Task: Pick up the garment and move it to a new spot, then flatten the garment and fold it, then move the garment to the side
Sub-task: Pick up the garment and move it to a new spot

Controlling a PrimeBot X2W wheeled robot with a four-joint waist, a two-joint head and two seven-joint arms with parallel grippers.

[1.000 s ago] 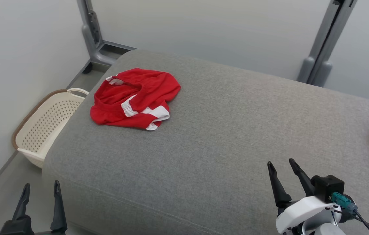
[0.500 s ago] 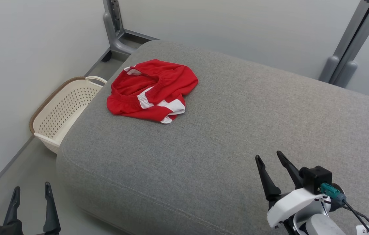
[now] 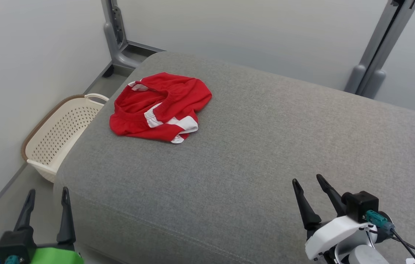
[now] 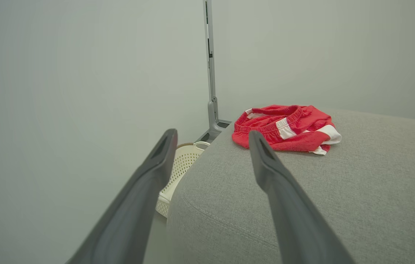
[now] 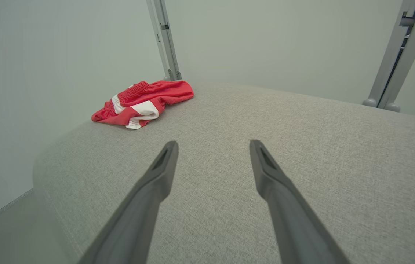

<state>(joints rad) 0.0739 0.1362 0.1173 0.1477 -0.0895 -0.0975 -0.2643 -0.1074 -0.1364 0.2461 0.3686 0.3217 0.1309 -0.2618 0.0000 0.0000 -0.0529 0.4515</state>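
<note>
grey cushion [image 3: 266,154] keeps red garment [image 3: 159,106] unmoved; only the camera swings. left gripper [image 3: 48,190], right gripper [image 3: 306,178]: jaws apart, empty.

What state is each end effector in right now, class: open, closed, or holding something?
Left end effector: open, holding nothing.
Right end effector: open, holding nothing.

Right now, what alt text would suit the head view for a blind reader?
A crumpled red-and-white garment lies on a grey cushion. The left tool and right tool, both open and empty, show along the bottom edge.
</note>
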